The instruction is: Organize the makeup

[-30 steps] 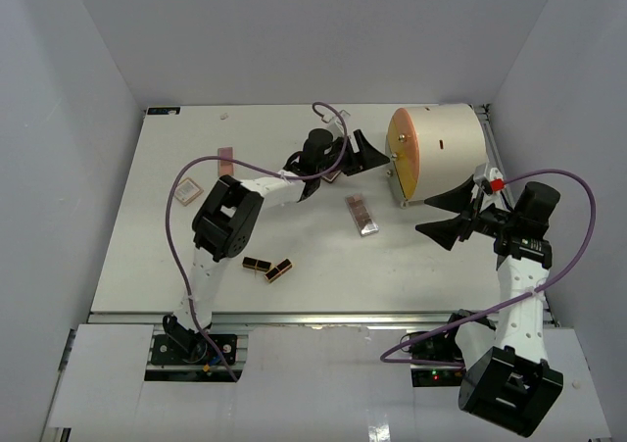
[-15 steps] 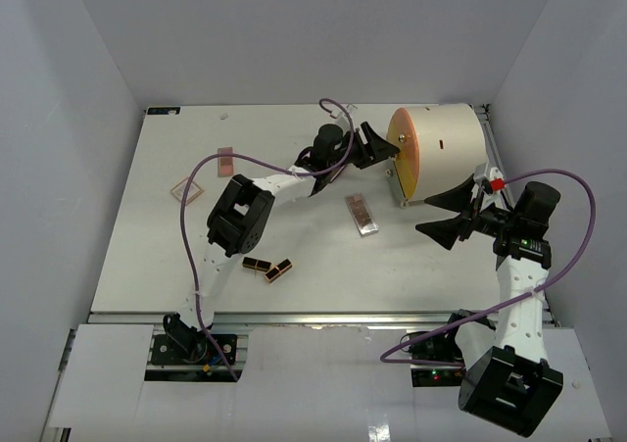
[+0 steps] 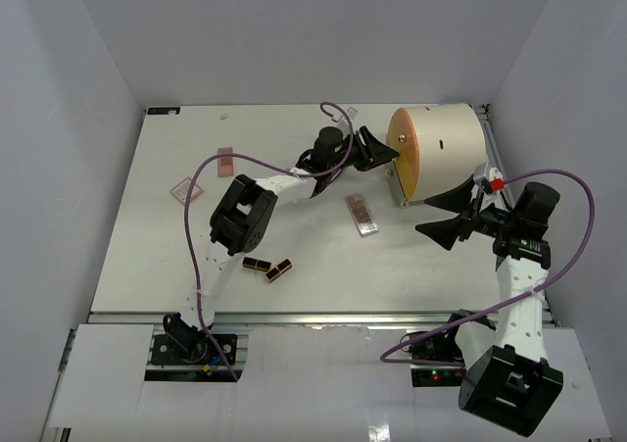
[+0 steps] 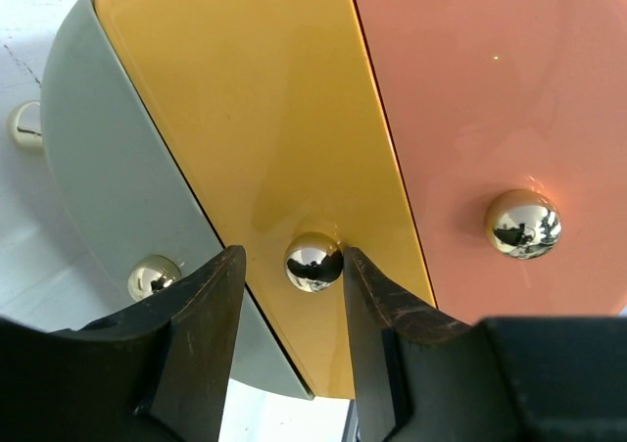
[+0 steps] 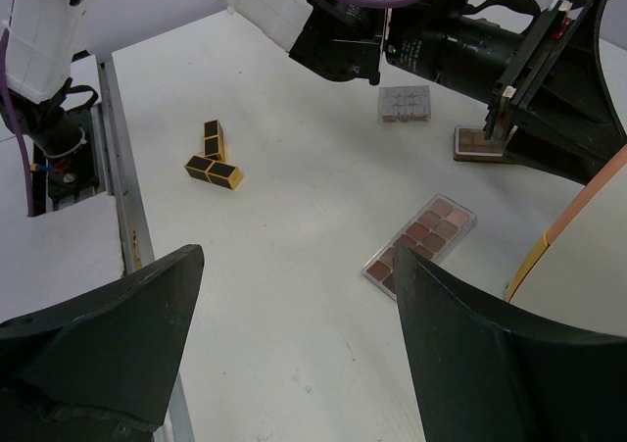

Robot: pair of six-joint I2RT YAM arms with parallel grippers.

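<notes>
we take this for a robotics lab: a white table (image 3: 147,256) boxed in by plain grey walls (image 3: 69,119), two robot arms (image 3: 235,217) mounted by the metal rail (image 3: 313,317) at its near edge, purple cables (image 3: 186,236) looping loose.

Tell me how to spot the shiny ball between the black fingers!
Look at the big cream cylinder at the table's far right; its round front is split into grey, yellow and orange panels. The gold knob you mean sits on the yellow middle panel, between the left gripper's open fingers, unlike the knobs on grey and orange.
</notes>
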